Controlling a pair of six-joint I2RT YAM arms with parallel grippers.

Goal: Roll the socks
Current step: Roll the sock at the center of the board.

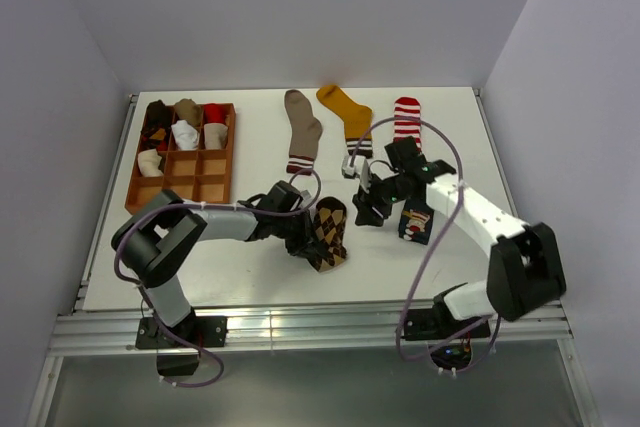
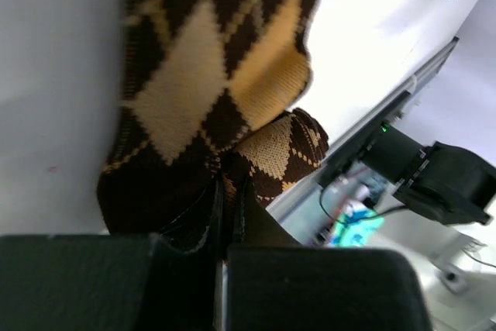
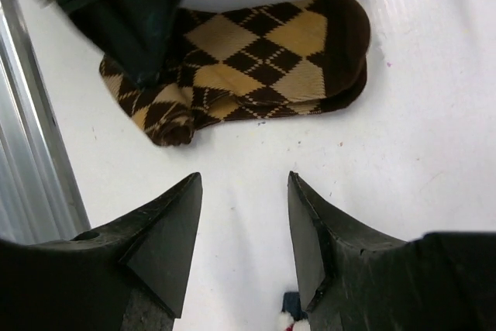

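Argyle sock point(image 1: 331, 232): brown-and-tan diamonds, lying on the white surface point(image 1: 240, 272) near its front edge, one end folded over into a partial roll.
Left fingers point(image 2: 198, 222): closed tight, pinching the fabric at that folded end.
Right fingers point(image 3: 167, 230): partly open, holding nothing, above bare surface just beside the argyle sock.
Navy sock point(image 1: 416, 223): partly under the right arm.
Taupe sock point(image 1: 302, 132), mustard sock point(image 1: 346, 112), red-and-white striped sock point(image 1: 406, 119): flat in a row at the back.
Wooden tray point(image 1: 231, 152): back left, rolled socks point(image 1: 185, 134) in several compartments.
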